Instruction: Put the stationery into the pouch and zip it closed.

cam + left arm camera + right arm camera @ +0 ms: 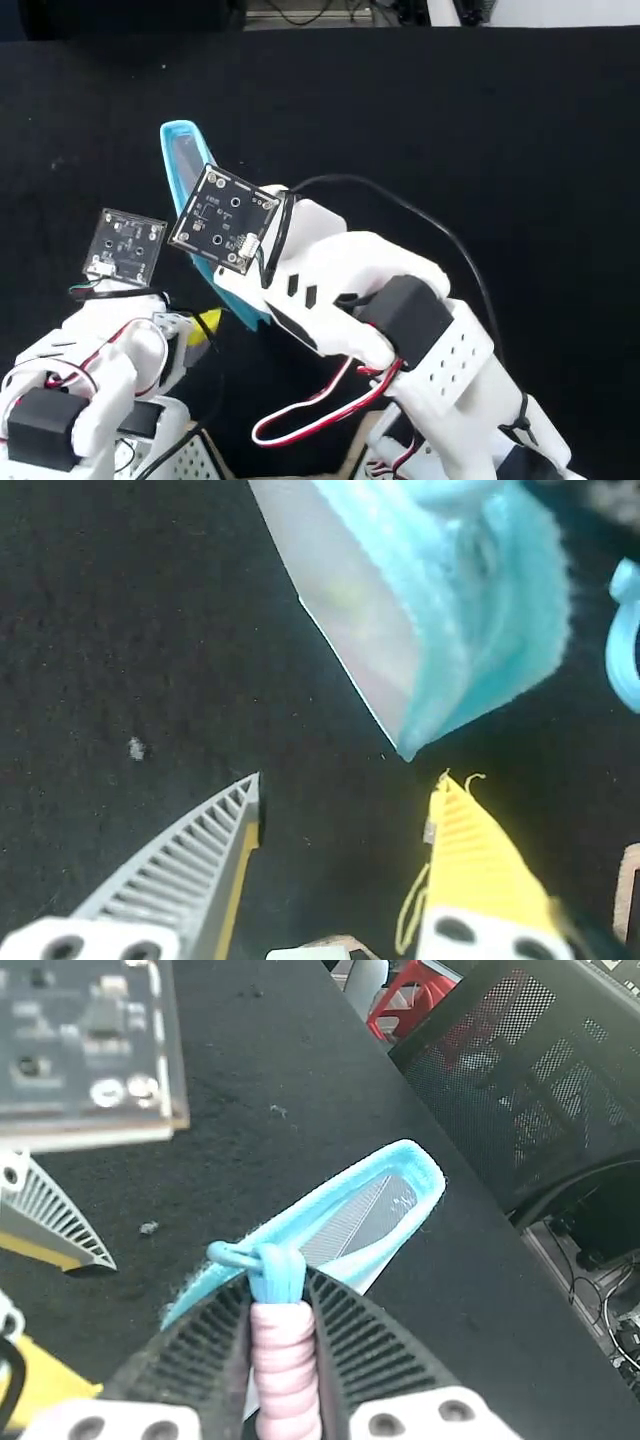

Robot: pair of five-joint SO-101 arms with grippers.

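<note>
A black cloth table (480, 120) fills the scene, with a black mesh chair (520, 1070) past its far edge.

The pouch (183, 160) is light blue with a see-through side. It hangs above the cloth left of centre, one end pointing away from the arms. Its middle is hidden from above by the right arm (400, 320) and its wrist board (225, 218).

The right gripper (278, 1285) sits at the pouch's (370, 1210) middle. Its black ribbed jaws are clenched on a pink ribbed tab (285, 1345), which ends in a blue loop (245, 1257) just beyond the fingertips. Whether the zip is open or closed cannot be told.

The left gripper (350, 780) hovers well above the cloth just beside the pouch (370, 610). It is released and holds nothing: its grey finger (215, 845) and yellow finger (475, 850) stand well apart. A corner of the pouch lies just ahead of the yellow fingertip, not touching it. From above, the left arm is at the near left, its yellow finger (205, 325) close to the pouch's near end.
</note>
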